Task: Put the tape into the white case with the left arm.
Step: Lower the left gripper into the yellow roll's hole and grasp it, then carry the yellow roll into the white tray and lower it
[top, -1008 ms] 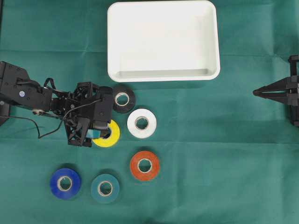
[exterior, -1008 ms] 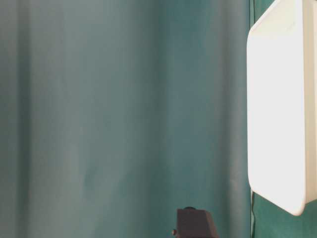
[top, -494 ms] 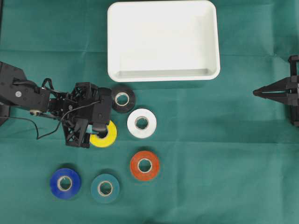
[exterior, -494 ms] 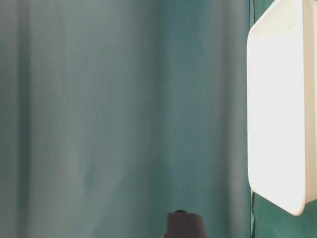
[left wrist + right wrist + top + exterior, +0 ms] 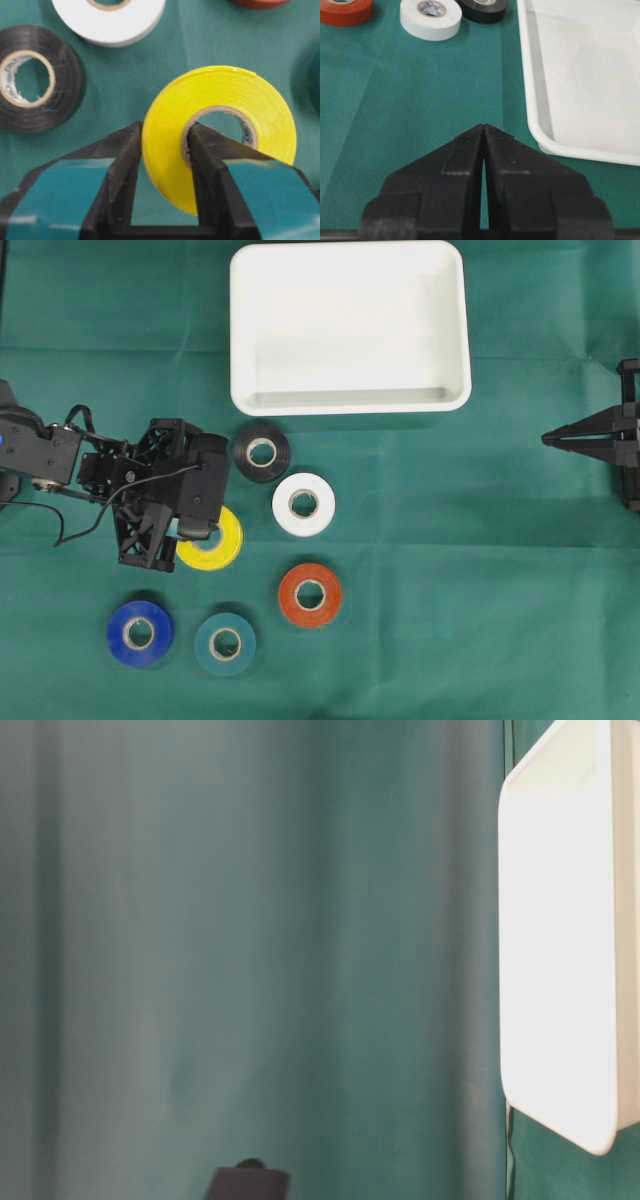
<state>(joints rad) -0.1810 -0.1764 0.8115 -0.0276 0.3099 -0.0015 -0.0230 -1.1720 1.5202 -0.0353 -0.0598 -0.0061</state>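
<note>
A: Yellow tape (image 5: pixel 220 135)?
B: Clamped. Left end effector (image 5: pixel 162 170) is closed on its wall, one finger (image 5: pixel 212 170) through the core, the other against the outer face. Roll sits tilted in the wrist view.
A: Where overhead?
B: Yellow tape (image 5: pixel 215 540) is at the left arm's (image 5: pixel 150 490) tip, left of center, below the black roll (image 5: pixel 261 451) and left of the white roll (image 5: pixel 303 504). Can't tell whether it touches the cloth.
A: Case?
B: White case (image 5: pixel 455 340) is at the top middle, well apart from the yellow tape. Nothing inside. Black roll lies just below its near rim.
A: Other rolls?
B: Orange (image 5: pixel 310 594) below the white one, teal (image 5: pixel 225 643) and blue (image 5: pixel 140 633) at the lower left, all flat on the table (image 5: pixel 480 590), green cloth over it.
A: Right side?
B: Right end effector (image 5: pixel 484 131) is pinched closed, tips together, holding nothing. It's parked at the right edge overhead (image 5: pixel 560 438), pointing inward, beside the case corner in its own wrist view.
A: Table-level view?
B: Mostly green backdrop, the case's edge at right, a dark blurred shape at the bottom.
</note>
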